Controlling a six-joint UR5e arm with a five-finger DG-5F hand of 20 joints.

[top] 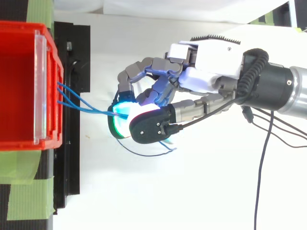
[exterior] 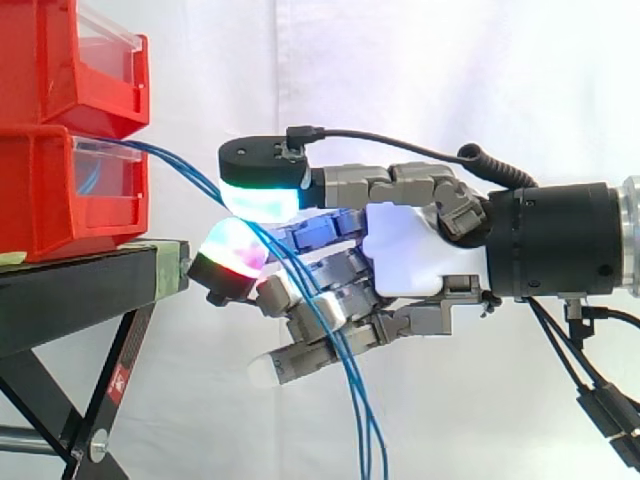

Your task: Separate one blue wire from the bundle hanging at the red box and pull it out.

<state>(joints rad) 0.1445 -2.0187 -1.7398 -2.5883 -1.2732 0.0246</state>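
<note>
At the left the red box (exterior: 55,195) sits on the black counter (exterior: 70,275). The blue wires (top: 97,110) leave its front lip and slope down to the right. They run straight into the hand (exterior: 420,255), whose fingers are curled round them. The cyan-glowing pad (exterior: 262,197) lies above the strands and the red-glowing pad (exterior: 230,256) below, just off the counter's edge. Beyond the fingers the wires hang down. Several strands seem to pass through the grip, so I judge the separating not yet done. To do it well, the pads should ease apart just enough for the extra strands to drop free, leaving one alone nipped. The pull should then go rightward and level, along the wire's own line out of the box, and slowly, so the others are not dragged along and the box does not shift
</note>
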